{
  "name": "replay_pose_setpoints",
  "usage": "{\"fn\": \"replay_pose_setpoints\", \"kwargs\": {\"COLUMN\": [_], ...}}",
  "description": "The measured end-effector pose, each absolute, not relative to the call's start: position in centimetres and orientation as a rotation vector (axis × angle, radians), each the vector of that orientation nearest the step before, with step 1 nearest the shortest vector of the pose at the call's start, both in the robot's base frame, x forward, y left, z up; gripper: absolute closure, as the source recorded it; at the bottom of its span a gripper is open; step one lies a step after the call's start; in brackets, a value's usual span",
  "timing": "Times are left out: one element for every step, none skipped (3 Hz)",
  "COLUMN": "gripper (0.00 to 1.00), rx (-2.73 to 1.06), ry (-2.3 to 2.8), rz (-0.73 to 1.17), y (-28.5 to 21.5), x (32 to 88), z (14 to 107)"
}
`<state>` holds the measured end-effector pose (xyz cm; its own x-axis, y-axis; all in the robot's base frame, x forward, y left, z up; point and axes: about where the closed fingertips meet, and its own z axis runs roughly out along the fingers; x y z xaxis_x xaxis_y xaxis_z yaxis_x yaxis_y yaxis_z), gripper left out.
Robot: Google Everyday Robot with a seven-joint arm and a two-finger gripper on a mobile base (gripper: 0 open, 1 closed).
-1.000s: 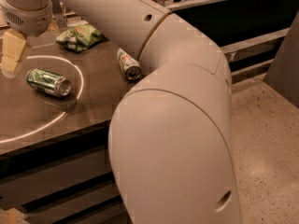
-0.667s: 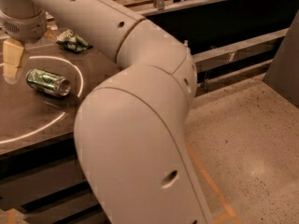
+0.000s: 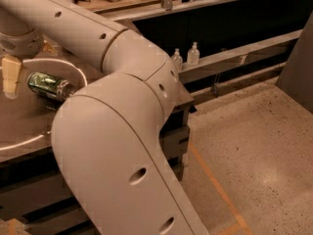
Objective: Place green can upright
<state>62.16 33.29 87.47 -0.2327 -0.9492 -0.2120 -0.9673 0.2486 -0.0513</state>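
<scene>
Surface: dark, at left.
Can: lying sideways, needs righting.
Tool: just left of can; spread or not, cannot tell.

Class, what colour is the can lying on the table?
The can: dark green, camera view. Tool is beside it.

You see the green can lying on its side on the tabletop, not upright. It is dark green and glossy with pale markings, and only the lower edge of its right end is hidden behind the arm. It lies well back from the tabletop's front edge, with the end effector just beside it on its left.
</scene>
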Motion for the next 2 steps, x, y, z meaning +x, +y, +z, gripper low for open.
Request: {"fn": "replay_pose_setpoints", "kwargs": {"gripper": [0.02,0.25], "rx": [-1.820,-1.808], "ry": [2.358,2.403], "rz": [0.123,0.100], "y": [34.14,34.50], "x": [61.84,61.61], "z": [85.59,84.62]}}
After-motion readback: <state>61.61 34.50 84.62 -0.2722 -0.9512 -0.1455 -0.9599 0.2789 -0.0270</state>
